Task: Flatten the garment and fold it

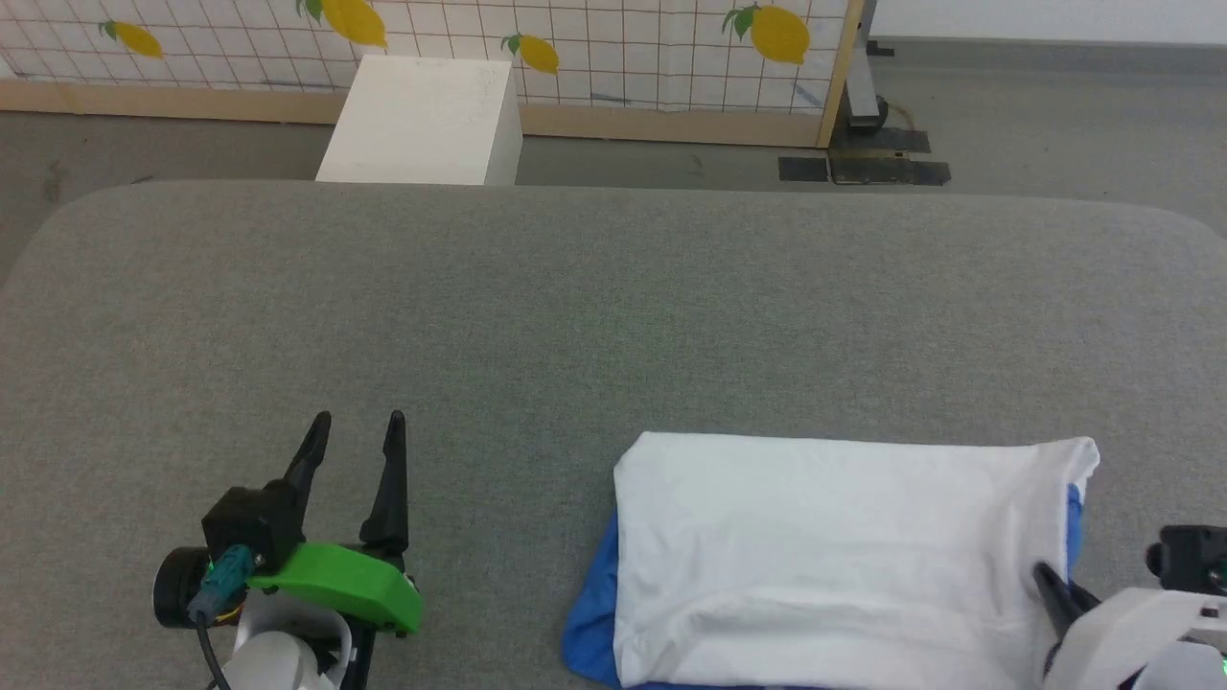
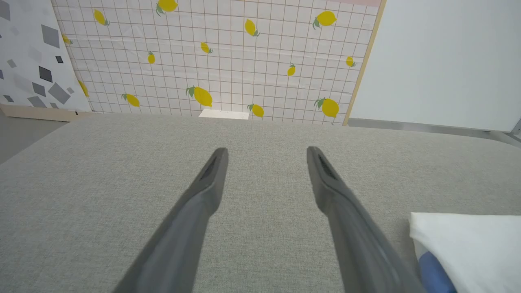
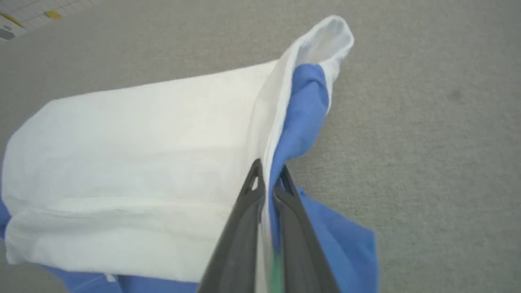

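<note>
The garment (image 1: 824,546), white with blue showing at its edges, lies folded into a wide band near the front right of the grey table (image 1: 575,307). My right gripper (image 3: 268,179) is shut on the garment's right edge (image 3: 285,134), pinching white and blue layers together and lifting that edge slightly; in the head view the gripper (image 1: 1050,585) sits at the garment's lower right. My left gripper (image 1: 357,422) stands open over bare table, well left of the garment. In the left wrist view the open fingers (image 2: 211,175) point at the far edge, and a garment corner (image 2: 468,244) shows at the lower right.
A white box (image 1: 422,120) stands on the floor beyond the table's far edge, before a lemon-patterned tiled panel (image 1: 594,38). Dark floor plates (image 1: 863,168) lie at the back right. Broad grey tabletop stretches behind and left of the garment.
</note>
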`<state>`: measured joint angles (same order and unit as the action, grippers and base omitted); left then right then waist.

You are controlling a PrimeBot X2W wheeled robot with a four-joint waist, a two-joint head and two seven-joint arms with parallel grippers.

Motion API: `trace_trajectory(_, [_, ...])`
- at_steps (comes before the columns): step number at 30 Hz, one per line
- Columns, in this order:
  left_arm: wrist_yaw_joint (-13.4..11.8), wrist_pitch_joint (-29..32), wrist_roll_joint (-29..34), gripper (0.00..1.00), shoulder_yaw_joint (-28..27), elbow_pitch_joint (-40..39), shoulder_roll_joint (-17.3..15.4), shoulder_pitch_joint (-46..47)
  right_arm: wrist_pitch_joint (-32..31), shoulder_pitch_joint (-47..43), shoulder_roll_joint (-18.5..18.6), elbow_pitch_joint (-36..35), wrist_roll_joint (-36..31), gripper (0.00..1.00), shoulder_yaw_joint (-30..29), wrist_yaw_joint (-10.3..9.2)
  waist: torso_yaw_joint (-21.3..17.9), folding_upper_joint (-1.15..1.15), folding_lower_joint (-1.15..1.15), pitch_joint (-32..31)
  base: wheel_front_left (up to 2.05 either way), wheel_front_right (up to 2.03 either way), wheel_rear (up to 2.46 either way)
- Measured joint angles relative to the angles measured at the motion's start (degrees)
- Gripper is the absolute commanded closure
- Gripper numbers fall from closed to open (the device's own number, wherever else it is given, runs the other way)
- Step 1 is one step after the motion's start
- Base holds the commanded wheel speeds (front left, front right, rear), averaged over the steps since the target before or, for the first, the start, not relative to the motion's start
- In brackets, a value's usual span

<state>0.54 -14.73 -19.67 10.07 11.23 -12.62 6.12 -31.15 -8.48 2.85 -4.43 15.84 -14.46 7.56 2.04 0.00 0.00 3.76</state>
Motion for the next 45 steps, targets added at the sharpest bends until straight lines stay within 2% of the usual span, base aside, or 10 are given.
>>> trace_trajectory(6, [0.5,0.0,0.4,0.0,-0.1,0.2,0.4,0.1,-5.5,-0.9,0.0,-15.6,0.8,1.0,15.2,0.0,0.4,0.0,0.0,0.3,0.0,0.0,0.0])
trace_trajectory(9, [1.0,0.0,0.5,0.0,0.0,0.3,0.6,0.1,-6.5,0.8,0.0,-16.6,-0.5,1.0,22.1,0.0,0.9,0.0,0.0,0.5,0.0,0.0,0.0])
trace_trajectory(17, [2.0,0.0,1.0,0.0,0.1,0.5,1.6,1.5,-6.6,9.7,0.0,-6.6,-2.6,1.0,34.7,0.0,3.2,0.0,0.0,2.2,0.0,0.0,0.0])
trace_trajectory(25, [2.5,0.0,1.1,0.0,-0.2,1.1,2.3,2.7,-5.1,16.5,0.0,6.7,-1.9,1.0,39.9,0.0,5.6,0.0,0.0,4.5,0.0,0.0,0.0])
trace_trajectory(26, [2.6,0.0,1.2,0.0,-0.2,1.2,2.4,2.9,-4.8,17.1,0.0,8.2,-1.5,0.82,40.0,0.0,5.9,0.0,0.0,4.8,0.0,0.0,0.0])
trace_trajectory(27, [2.9,0.0,1.3,0.0,-0.3,1.2,2.5,3.0,-4.4,17.5,0.0,9.4,-1.1,0.54,40.1,0.0,6.1,0.0,0.0,5.0,0.0,0.0,0.0])
trace_trajectory(28, [2.9,0.0,1.5,0.0,-0.4,1.3,2.6,3.0,-4.1,18.1,0.0,10.6,-0.8,0.0,40.4,0.0,6.3,0.0,0.0,5.2,0.0,0.0,0.0])
trace_trajectory(34, [3.0,0.0,1.9,0.0,-1.2,1.8,3.0,3.0,-3.9,18.7,0.0,12.2,2.4,0.0,42.3,0.0,6.2,0.0,0.0,4.9,0.0,0.0,0.0])
trace_trajectory(38, [3.5,0.0,2.6,0.0,-1.6,2.1,3.0,2.7,-0.1,18.2,0.0,6.8,4.4,0.0,42.6,0.0,5.6,0.0,0.0,3.6,0.0,0.0,0.0])
trace_trajectory(45, [3.9,0.0,3.0,0.0,-2.1,2.2,3.0,1.8,15.6,11.2,-0.1,-5.7,4.2,0.0,31.3,0.0,4.0,0.0,0.0,1.5,0.0,0.0,0.0])
